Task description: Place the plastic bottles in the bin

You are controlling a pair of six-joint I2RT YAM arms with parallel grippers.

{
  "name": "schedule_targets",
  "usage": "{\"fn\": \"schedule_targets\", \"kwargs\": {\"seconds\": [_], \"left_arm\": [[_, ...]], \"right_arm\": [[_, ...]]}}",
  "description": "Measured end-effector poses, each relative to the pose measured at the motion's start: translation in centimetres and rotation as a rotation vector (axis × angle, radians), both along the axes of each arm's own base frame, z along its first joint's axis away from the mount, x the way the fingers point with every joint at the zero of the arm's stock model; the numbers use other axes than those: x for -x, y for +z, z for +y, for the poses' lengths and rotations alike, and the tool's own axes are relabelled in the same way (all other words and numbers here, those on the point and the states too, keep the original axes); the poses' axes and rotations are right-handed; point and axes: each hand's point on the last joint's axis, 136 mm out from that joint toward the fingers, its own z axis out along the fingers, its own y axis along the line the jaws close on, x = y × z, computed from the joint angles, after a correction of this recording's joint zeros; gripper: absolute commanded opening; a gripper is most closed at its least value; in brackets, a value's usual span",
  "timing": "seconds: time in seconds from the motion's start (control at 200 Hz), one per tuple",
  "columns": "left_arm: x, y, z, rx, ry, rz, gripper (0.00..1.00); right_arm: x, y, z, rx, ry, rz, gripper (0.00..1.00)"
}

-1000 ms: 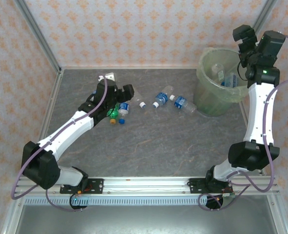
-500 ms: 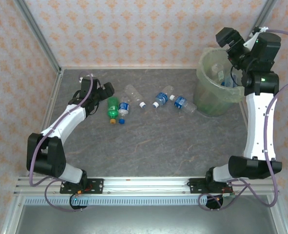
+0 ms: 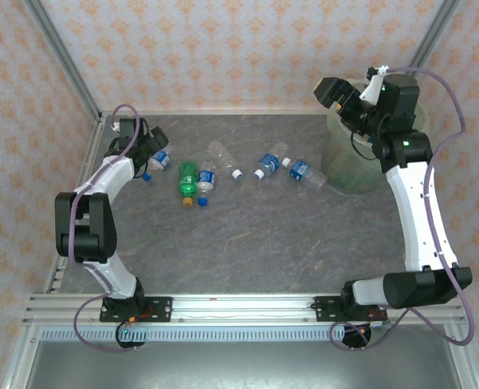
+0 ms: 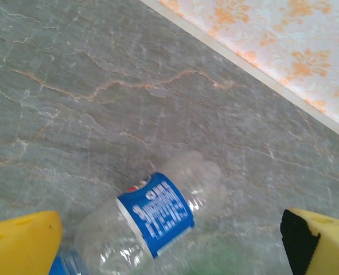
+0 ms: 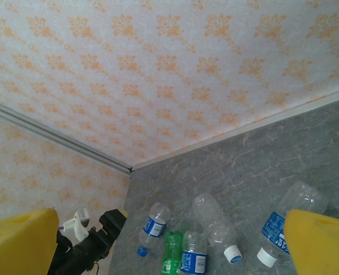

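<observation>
Looking from above, we see our left gripper (image 3: 147,147) beside a clear bottle (image 3: 160,160) in the far-left corner, and our right gripper (image 3: 335,91) at the bin (image 3: 348,174) rim. On the left wrist, its fingers (image 4: 20,243) are spread wide with that bottle lying between them. On the right wrist, the fingers (image 5: 20,238) are spread wide and other bottles (image 5: 212,220) lie on the table (image 5: 284,166).

patterned wall (image 5: 158,69) covers the upper frame. five plastic bottles (image 5: 215,224), with a green bottle (image 5: 170,260) among them, lie on the grey table (image 5: 272,166) at lower centre. the right tool (image 5: 170,245) shows yellow fingers (image 5: 20,243) wide apart in the bottom corners.
</observation>
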Motion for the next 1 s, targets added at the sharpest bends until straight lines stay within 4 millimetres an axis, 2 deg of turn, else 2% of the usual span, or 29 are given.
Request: {"fn": "schedule_targets", "kwargs": {"seconds": [0.13,0.31,0.425,0.636,0.871,0.996], "left_arm": [[-0.7,-2.4,1.6,0.017,0.023,0.046,0.99],[-0.9,-5.4,2.1,0.067,0.010,0.096,0.99],[-1.2,-6.1,1.2,0.106,-0.024,0.099,0.99],[-1.5,-6.3,-0.4,0.179,-0.089,0.074,0.99],[-0.1,-8.3,-2.2,0.262,-0.142,0.104,0.99],[0.6,-8.8,-2.9,0.286,-0.162,0.117,0.98]], "right_arm": [[0.1,0.3,0.0,0.007,0.002,-0.015,1.00],[0.2,0.5,0.0,0.009,0.001,-0.021,1.00],[0.2,0.4,0.0,0.009,-0.001,-0.020,1.00],[0.1,0.2,-0.1,0.011,-0.007,-0.017,1.00],[-0.3,0.2,-0.1,0.011,-0.007,-0.024,1.00],[-0.6,-0.7,-0.1,0.011,-0.007,-0.017,1.00]]}}
